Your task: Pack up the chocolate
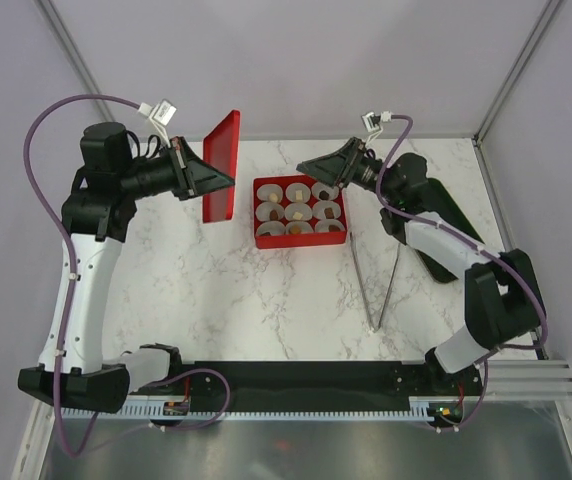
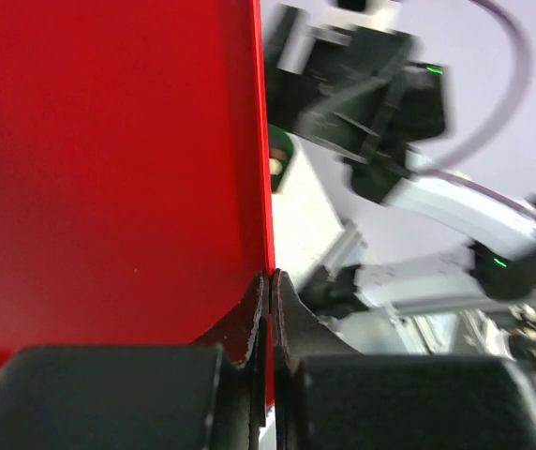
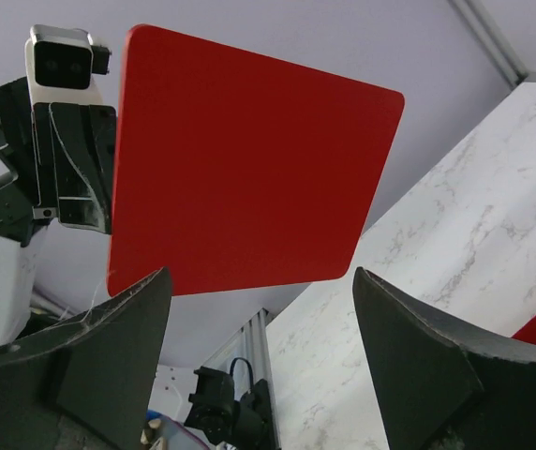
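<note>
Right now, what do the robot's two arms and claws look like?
The left arm and right arm have white links with chunky black joints. A purple cable runs along each. The left gripper and right gripper are black wedges with two flat fingers. Small green lights glow on the right arm.

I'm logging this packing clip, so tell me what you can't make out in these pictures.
Top view: the chocolate in the red box is too small to see in detail.
Left wrist view: the red lid hides the box; the right arm behind it is blurred.
Right wrist view: the frame edge cuts the box to a sliver, its contents out of sight.
</note>
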